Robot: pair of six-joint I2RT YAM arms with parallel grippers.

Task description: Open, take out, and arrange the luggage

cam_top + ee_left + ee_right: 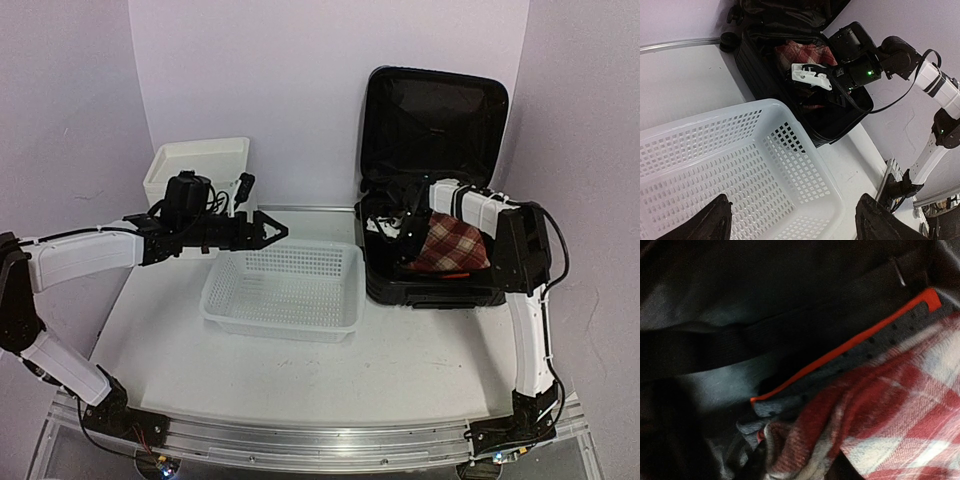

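Expect stiff luggage (435,288), limp cloth (450,245): pinch a fold. Left claw (272,231) wide, empty; right claw (810,87): cannot tell.

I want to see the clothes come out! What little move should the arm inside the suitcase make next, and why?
Probably shut the right pincer on the red-and-white checked cloth and lift it slightly. The large black hard-shell suitcase stands open, the pincer reaches inside by the cloth, which lies there, and the white perforated plastic basket sits beside it.
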